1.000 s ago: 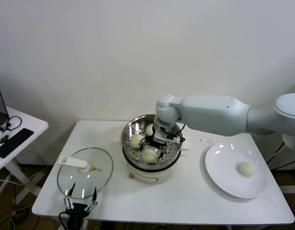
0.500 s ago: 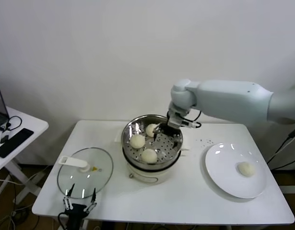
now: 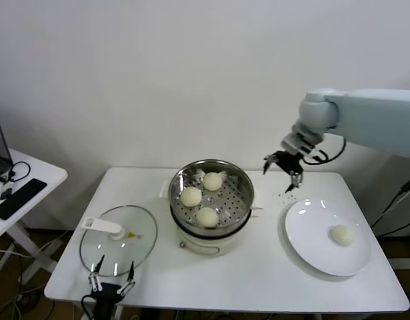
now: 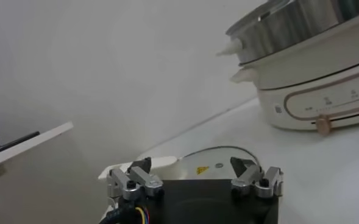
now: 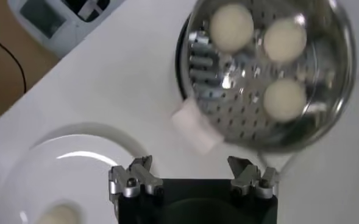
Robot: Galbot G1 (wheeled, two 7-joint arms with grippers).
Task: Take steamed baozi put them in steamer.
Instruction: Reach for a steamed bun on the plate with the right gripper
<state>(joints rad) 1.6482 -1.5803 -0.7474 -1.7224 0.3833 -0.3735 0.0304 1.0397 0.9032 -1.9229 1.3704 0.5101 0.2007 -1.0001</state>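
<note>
Spread wide and empty, my right gripper (image 3: pixel 282 172) hangs between the steamer (image 3: pixel 211 175), holding three buns, and the plate (image 3: pixel 311 250). Below and beyond my fingers lies the last baozi (image 3: pixel 342 234): soft, light, probably squashable. I would cup its sides gently.

The right arm (image 3: pixel 368 127) is a thick, smooth, pale grey-white tube with rounded joint housings, narrowing to a wrist looped by a thin black cable. Its black right end effector (image 3: pixel 283 167) carries two dark fingers on silver metal brackets fixed with small dark screws. The left end effector (image 3: pixel 111 281) has the same black body, silver brackets and coloured wires at its base.
</note>
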